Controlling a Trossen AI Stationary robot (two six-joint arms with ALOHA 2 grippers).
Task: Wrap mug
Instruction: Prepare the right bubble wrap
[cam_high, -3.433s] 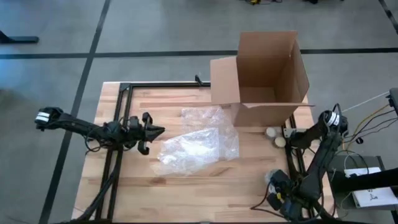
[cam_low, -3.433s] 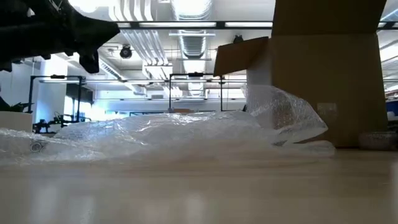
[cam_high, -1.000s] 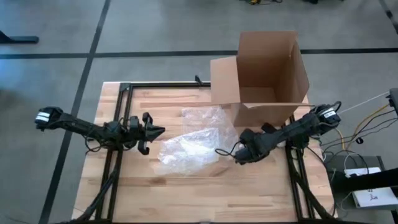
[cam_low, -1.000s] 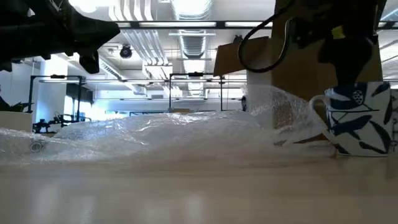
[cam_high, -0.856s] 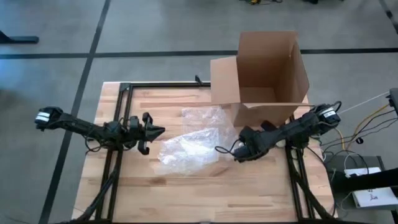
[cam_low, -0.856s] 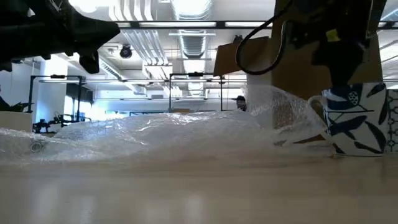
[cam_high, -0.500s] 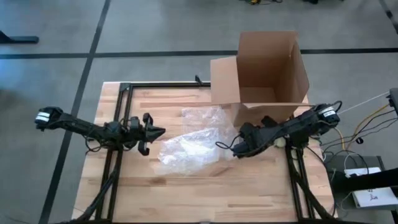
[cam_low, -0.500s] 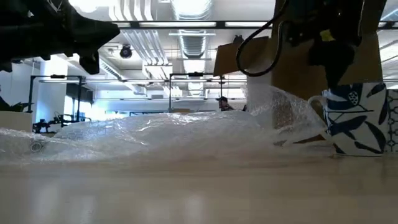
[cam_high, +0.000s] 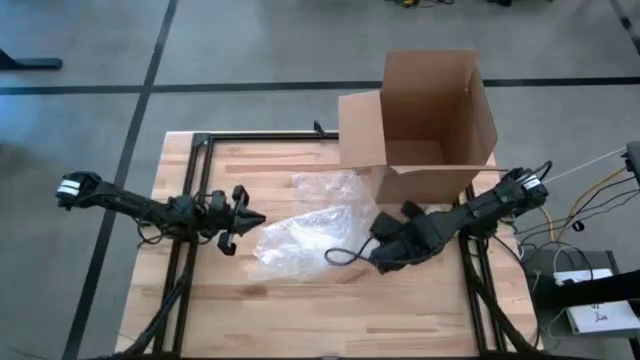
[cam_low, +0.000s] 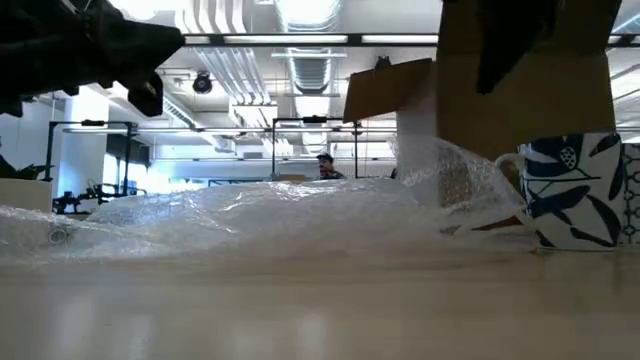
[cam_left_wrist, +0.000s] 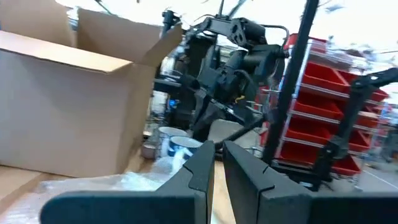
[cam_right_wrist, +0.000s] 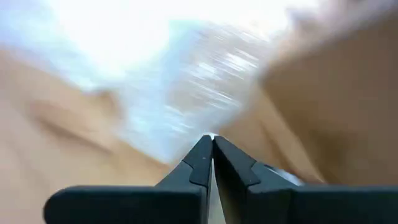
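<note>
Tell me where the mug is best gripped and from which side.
The mug stands upright on the table beside the bubble wrap, with its handle toward the wrap. Probably best to come from above and pinch the open rim on the side away from the handle, since the wrap and the cardboard box crowd its sides.

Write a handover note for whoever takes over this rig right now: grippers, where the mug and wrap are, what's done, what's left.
Left gripper: shut, empty, by the left edge of the clear bubble wrap sheet.
Right gripper: shut, empty, at the wrap's right edge.
White mug with blue leaf pattern: upright on the wooden table, beside the wrap, near the open cardboard box.
Done: mug and wrap laid out.
Left: put mug on wrap, fold wrap around it.
</note>
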